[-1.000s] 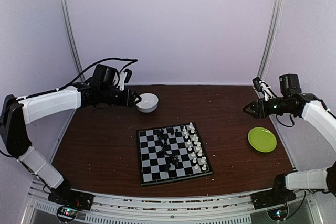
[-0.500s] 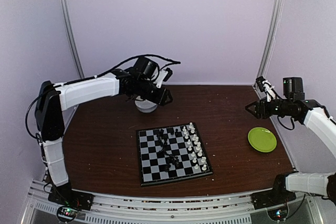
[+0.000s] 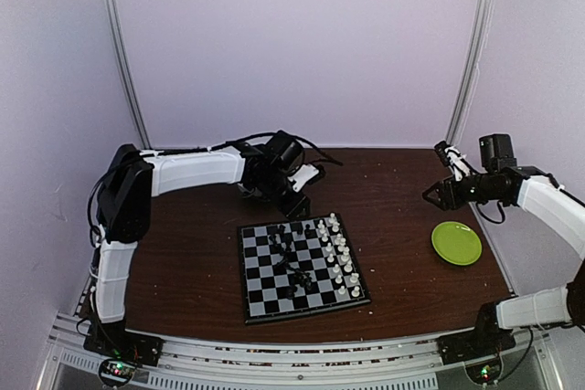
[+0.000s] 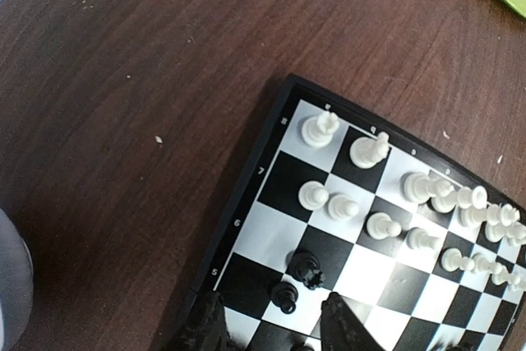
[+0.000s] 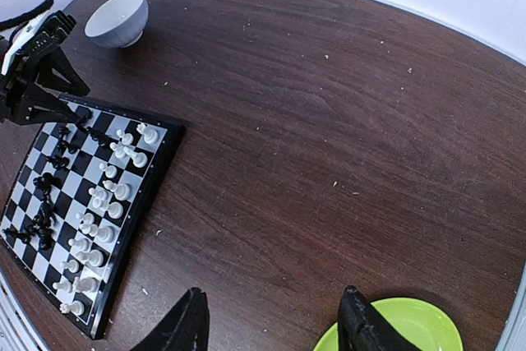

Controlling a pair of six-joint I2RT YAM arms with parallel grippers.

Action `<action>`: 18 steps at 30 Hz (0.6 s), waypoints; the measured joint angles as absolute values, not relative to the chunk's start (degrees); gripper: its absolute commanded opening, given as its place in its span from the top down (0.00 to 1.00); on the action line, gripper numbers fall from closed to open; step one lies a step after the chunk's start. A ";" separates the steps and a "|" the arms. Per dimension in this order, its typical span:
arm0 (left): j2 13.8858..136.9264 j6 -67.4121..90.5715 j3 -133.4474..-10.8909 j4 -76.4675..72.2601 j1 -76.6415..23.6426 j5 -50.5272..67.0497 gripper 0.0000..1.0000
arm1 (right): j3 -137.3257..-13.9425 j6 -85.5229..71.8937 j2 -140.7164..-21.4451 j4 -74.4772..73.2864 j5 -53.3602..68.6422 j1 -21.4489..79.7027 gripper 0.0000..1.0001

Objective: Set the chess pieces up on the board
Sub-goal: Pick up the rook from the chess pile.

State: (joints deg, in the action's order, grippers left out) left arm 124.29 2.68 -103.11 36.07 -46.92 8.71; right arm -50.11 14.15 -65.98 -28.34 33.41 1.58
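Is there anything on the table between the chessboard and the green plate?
Only bare brown tabletop with a few pale crumbs, as the right wrist view shows.

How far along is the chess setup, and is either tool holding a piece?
Done: the white pieces stand in two rows along the right side of the board. In hand: nothing; the left tool hovers open over its far edge, the right tool open near the green plate. Left: the black pieces sit bunched mid-board, not ranked along the left side.
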 measured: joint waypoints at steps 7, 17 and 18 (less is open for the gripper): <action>126.30 -3.16 -104.97 37.47 -46.92 12.34 0.60 | -50.76 14.72 -67.85 -28.99 33.41 1.63 0.47; 131.85 -6.90 -111.26 40.34 -46.92 17.08 0.65 | -50.85 14.85 -68.12 -29.17 33.36 1.69 0.47; 132.22 -7.11 -111.44 40.51 -46.92 17.23 0.65 | -51.03 14.85 -68.34 -29.32 33.36 1.87 0.47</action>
